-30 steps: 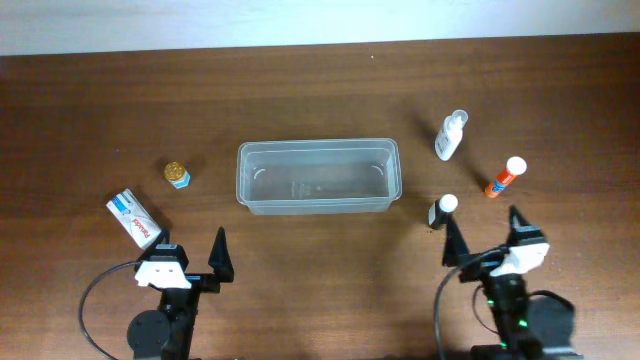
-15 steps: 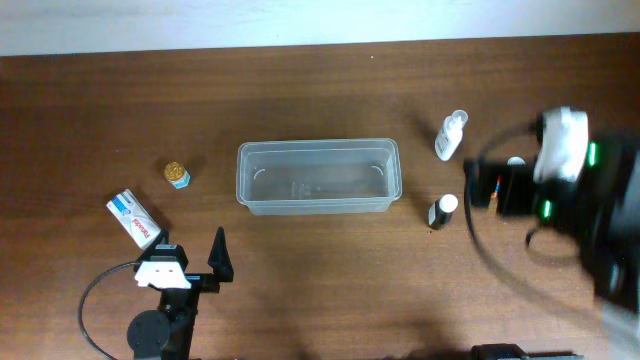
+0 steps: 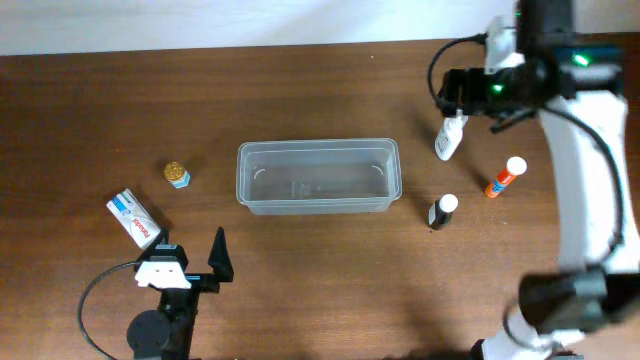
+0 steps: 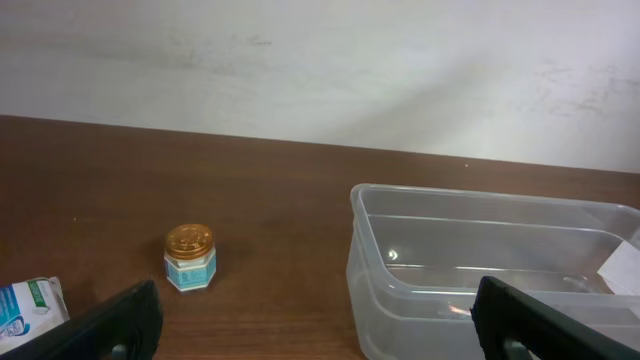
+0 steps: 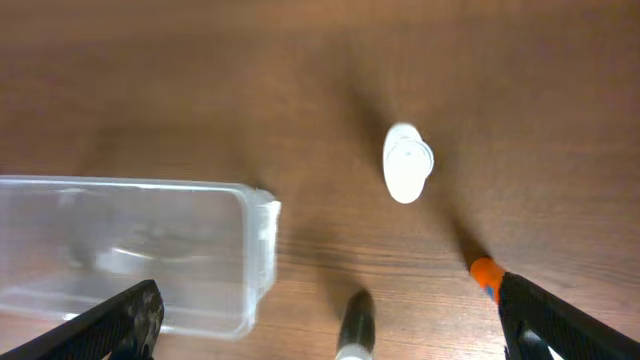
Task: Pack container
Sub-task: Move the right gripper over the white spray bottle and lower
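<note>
At the far left of the table (image 3: 80,110) lies a small white box (image 3: 133,220), and a short jar (image 3: 177,175) with a gold lid sits a little beyond it. The left gripper (image 3: 192,262) is held well above the table near the front edge with its fingers spread wide and nothing between them.

The container (image 3: 318,144) sits at the middle of the table, long side toward the arms, with nothing in it. To its right stand a white bottle (image 3: 450,137), a black bottle (image 3: 441,211) with a white cap, and an orange tube (image 3: 505,177) furthest right. The right gripper (image 3: 462,100) hangs over the white bottle, fingers wide apart and empty.

The likeliest trouble is at that bottle. It stands upright and looks narrow, so a finger that lands off-centre could tip it and send it rolling. The black bottle stands near enough that a low sweep toward the container could knock it over. The container itself probably weighs little, so a bump on its rim could slide it.

The container is a clear, slightly cloudy plastic tub. It is rectangular with rounded corners, a rolled rim and fairly low walls. The brown wood shows through it, and light glints on its floor.
</note>
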